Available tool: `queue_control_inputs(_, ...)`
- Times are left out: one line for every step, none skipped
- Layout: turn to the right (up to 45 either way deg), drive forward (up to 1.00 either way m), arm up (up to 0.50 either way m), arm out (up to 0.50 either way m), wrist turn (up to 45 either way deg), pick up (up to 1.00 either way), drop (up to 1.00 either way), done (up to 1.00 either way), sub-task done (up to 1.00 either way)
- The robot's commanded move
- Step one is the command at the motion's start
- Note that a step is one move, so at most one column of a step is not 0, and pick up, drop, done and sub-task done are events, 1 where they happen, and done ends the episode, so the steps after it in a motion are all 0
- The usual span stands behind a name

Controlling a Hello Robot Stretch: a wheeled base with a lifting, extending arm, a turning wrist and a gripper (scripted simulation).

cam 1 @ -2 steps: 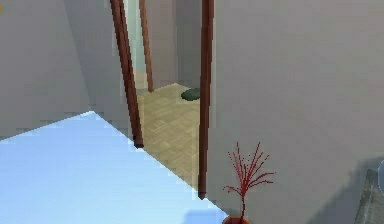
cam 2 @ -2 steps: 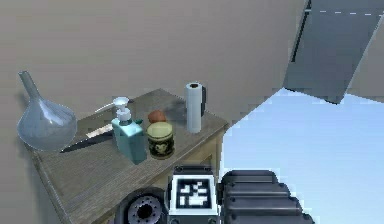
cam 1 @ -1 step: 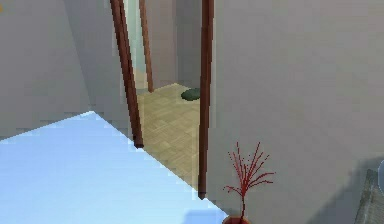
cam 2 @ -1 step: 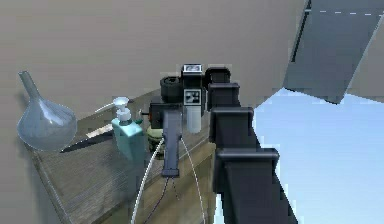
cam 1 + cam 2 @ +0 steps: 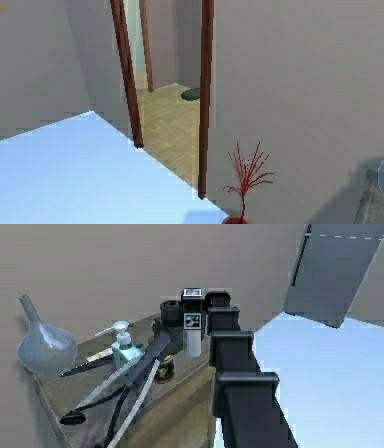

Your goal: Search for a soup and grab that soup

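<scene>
Gripper (image 5: 90, 414) stretched across wooden table (image 5: 180, 419), impossible to tell whether holding anything, small can (image 5: 168, 371), maybe the soup, beside the jaws' base, teal pump bottle (image 5: 123, 349) just beyond.

My arm (image 5: 243, 369) is black, the table (image 5: 185, 414) brown. At nine o'clock from it, a teal bottle (image 5: 123, 352), a grey-blue funnel (image 5: 42, 344). Ahead, a red plant (image 5: 246, 178), pale blue floor (image 5: 80, 170).

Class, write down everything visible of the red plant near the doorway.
The red plant is a leafless spray of thin red twigs fanning upward from one stem. It stands upright in a reddish pot cut off by the forward view's bottom edge, before the grey wall, right of the brown door frame.
</scene>
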Motion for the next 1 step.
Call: queue_control_inputs(0.0, 0.00, 0.00, 0.00, 45.0, 0.00, 0.00, 0.00, 0.00)
